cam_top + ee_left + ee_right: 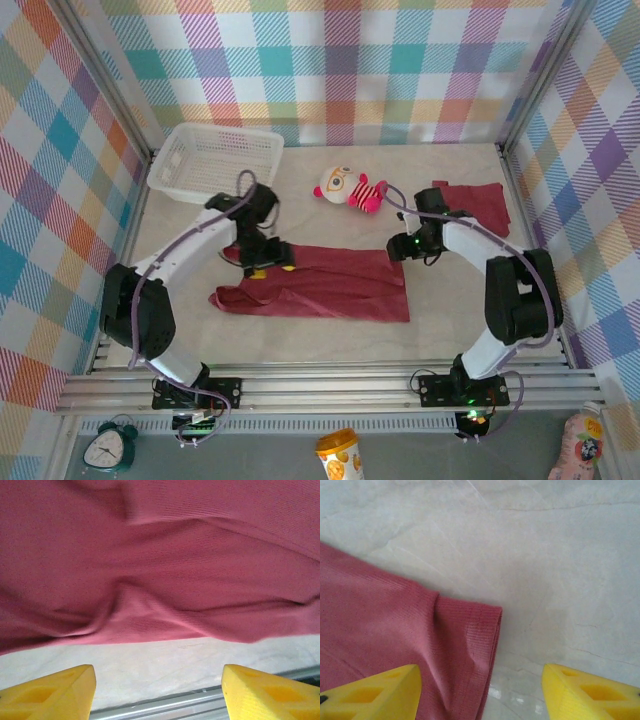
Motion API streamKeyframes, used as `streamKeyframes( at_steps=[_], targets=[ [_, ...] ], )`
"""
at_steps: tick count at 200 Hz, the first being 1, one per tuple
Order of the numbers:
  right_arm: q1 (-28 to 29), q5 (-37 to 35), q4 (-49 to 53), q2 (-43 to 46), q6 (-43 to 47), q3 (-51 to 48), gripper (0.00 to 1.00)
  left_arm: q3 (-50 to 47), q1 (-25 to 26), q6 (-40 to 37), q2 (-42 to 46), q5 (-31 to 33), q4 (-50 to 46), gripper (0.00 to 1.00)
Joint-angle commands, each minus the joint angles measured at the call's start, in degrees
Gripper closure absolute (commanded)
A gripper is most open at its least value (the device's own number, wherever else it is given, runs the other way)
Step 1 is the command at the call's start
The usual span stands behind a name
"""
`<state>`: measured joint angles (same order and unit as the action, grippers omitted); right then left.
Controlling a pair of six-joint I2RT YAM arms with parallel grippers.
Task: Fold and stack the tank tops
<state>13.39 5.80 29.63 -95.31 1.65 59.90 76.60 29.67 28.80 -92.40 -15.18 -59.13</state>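
Maroon cloth dominates the middle of the overhead frame: one tank top [320,285] is laid out as a long, low band across the pale desk [300,338], its left end bunched and its right end squared off. A second tank top [470,200] is seen in the upper right of the frame, laid folded near the side wall and well apart from the first. Toward upper centre a small striped doll [350,188] is placed, and a white basket [226,131] is set at upper left (neither belongs to the job).

The left claw [157,669] is held wide over the band's upper left edge, with nothing gripped. In its wrist view, rumpled cloth is seen just beyond the yellow fingers. The right claw [481,667] is likewise spread wide and empty, poised over the band's upper right corner, where a doubled edge is shown.

The work is judged to be at an early-to-middle stage. A first lengthwise fold appears to be made on the central top, and further folds are needed. The other top looks already folded, and nothing has been stacked.
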Motion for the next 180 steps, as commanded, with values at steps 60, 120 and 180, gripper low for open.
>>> streamKeyframes(
  at_steps=[60,120,180],
  targets=[
    [-0.8,7.5,5.0,-9.0,-3.3,7.5,0.47,13.4,23.8,0.0,-17.4,2.3,17.5,0.33],
    [-0.6,5.4,6.4,-12.4,-3.2,7.4,0.62,22.9,32.2,-8.2,-26.7,7.3,16.8,0.33],
    [-0.8,7.9,5.6,-12.6,-3.2,6.1,0.85,34.6,37.7,-16.5,-36.8,11.7,12.4,0.33]
  ],
)
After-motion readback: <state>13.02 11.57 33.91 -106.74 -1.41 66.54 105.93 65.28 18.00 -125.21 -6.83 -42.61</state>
